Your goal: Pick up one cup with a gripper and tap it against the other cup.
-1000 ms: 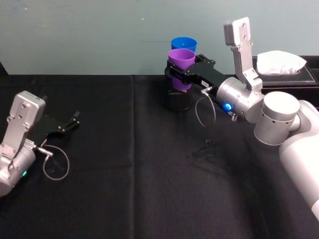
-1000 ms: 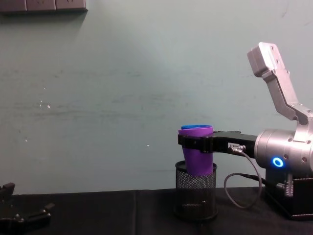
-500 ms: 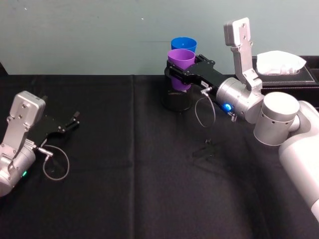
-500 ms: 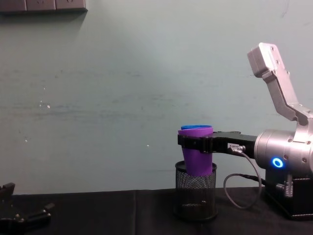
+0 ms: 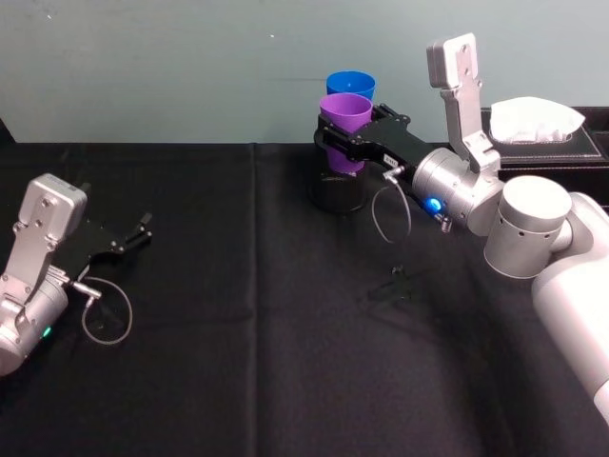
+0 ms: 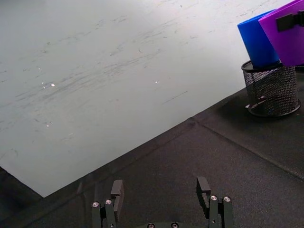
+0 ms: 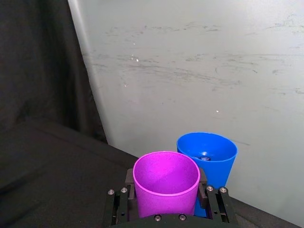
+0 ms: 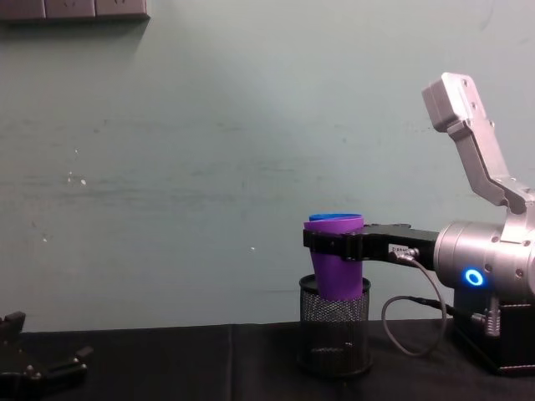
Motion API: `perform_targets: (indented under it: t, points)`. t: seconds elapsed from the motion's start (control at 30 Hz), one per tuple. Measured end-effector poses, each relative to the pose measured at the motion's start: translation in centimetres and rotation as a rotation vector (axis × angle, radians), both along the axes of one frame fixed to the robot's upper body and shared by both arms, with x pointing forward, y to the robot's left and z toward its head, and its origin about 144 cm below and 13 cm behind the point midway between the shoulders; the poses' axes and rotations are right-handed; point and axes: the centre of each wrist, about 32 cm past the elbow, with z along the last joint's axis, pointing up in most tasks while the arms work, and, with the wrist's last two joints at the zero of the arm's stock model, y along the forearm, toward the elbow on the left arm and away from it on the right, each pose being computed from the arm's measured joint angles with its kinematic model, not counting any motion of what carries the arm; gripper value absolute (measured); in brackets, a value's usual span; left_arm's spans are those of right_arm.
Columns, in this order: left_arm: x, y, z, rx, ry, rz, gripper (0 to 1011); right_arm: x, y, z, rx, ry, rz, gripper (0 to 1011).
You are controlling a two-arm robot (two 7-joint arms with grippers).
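Right hand (image 5: pixel 343 138) grips the purple cup (image 5: pixel 345 109) beside the blue cup (image 5: pixel 351 84); left hand (image 5: pixel 136 231) rests open.

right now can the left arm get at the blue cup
Probably not as things stand. The left gripper sits open, low and far to the left, well away from the blue cup in the black mesh holder, and the right gripper, shut on the purple cup, crowds its near side.
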Motion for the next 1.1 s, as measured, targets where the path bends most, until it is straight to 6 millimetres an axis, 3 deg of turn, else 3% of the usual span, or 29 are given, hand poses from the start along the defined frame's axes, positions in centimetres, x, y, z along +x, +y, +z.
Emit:
perform_targets:
  t: [1.1]
  points:
    - [0.0,0.0,0.0,0.0,0.0,0.0,1005,0.0,-0.01,-0.02,0.0,0.001,-0.001,735]
